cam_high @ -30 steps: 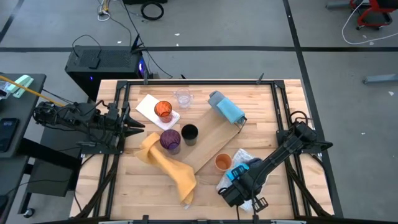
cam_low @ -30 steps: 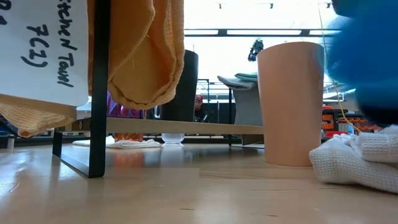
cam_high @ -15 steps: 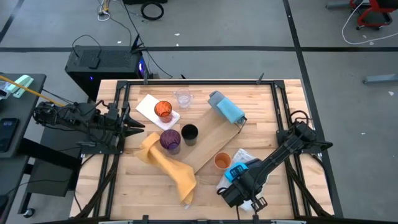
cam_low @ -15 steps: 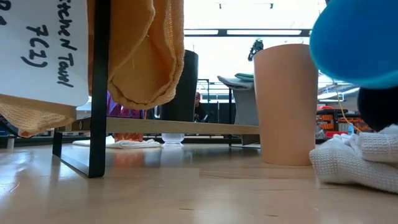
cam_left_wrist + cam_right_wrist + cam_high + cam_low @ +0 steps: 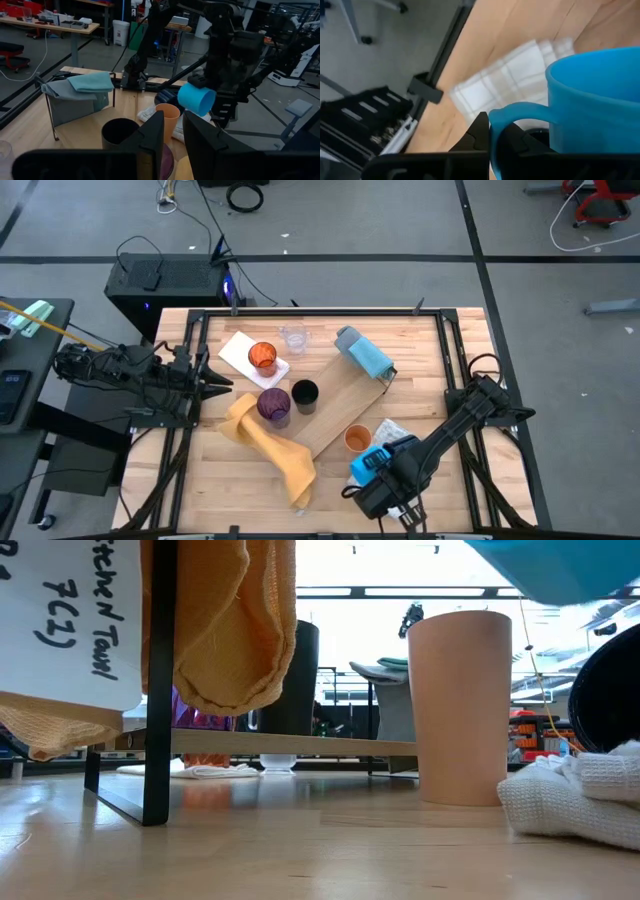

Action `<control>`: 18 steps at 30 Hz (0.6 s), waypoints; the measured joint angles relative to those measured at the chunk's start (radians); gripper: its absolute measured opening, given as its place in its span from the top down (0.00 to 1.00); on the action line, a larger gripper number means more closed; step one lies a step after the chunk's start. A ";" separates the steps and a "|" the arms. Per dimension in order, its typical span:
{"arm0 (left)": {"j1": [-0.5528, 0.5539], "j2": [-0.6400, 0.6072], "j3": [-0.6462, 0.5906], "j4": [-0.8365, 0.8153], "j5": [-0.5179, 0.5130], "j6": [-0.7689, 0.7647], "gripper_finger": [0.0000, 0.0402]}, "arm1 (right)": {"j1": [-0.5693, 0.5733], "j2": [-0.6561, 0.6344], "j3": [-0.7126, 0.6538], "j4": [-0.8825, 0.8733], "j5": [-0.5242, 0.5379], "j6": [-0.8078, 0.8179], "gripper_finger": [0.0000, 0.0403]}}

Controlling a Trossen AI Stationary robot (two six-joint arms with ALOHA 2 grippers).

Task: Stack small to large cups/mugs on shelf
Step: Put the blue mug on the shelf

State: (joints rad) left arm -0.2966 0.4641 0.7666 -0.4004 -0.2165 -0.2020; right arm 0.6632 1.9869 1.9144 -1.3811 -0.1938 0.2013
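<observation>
My right gripper (image 5: 380,473) hangs over the table's near right part, shut on a bright blue mug (image 5: 366,463) that is lifted clear; the low view shows only its underside (image 5: 560,565). An orange cup (image 5: 358,439) stands just beyond it. A black cup (image 5: 304,393) and a purple cup (image 5: 273,405) stand by the slanted wooden shelf (image 5: 345,395). A red-tinted cup (image 5: 262,357) and a clear cup (image 5: 294,337) stand farther back. My left gripper (image 5: 218,380) waits at the left edge, open a little, touching nothing. My right gripper pinches the blue mug's handle (image 5: 520,112) between its two fingers. The fingers come from above, pointing steeply down. The mug hangs tilted beside them (image 5: 196,98), clear of the table and of the white cloth.
A white checked cloth (image 5: 398,432) lies under the right gripper, with a dark round vessel (image 5: 610,700) on it. A yellow towel (image 5: 270,445) drapes off the shelf's near end. A blue-grey folded cloth (image 5: 365,352) sits at its far end. A white napkin (image 5: 240,352) lies under the red-tinted cup.
My right gripper has risen with the blue mug, tipping a little as it went. The mug has climbed from beside the white cloth to well above the orange cup's rim. The dark vessel behind it now shows.
</observation>
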 joint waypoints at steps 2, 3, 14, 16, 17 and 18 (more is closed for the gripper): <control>0.000 0.000 0.000 0.000 0.000 0.000 0.80 | 0.000 0.000 0.025 -0.003 0.005 0.025 0.97; 0.000 0.000 0.000 0.000 0.000 0.000 0.80 | 0.001 0.000 0.043 -0.002 0.005 0.031 0.97; 0.000 0.000 0.000 0.001 0.000 -0.005 0.81 | -0.049 -0.001 0.315 0.143 0.731 0.295 0.97; 0.000 0.000 0.000 0.001 0.000 -0.009 0.80 | -0.047 -0.001 0.325 0.191 0.911 0.371 0.97; 0.000 0.000 0.000 0.001 0.000 -0.013 0.80 | -0.044 -0.001 0.323 0.216 0.984 0.405 0.97; 0.000 0.000 0.000 0.001 0.000 -0.018 0.80 | -0.039 -0.001 0.317 0.243 1.042 0.433 0.97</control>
State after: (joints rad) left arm -0.2966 0.4641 0.7666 -0.3993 -0.2165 -0.2200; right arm 0.6240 1.9858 2.2317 -1.1378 0.8481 0.6345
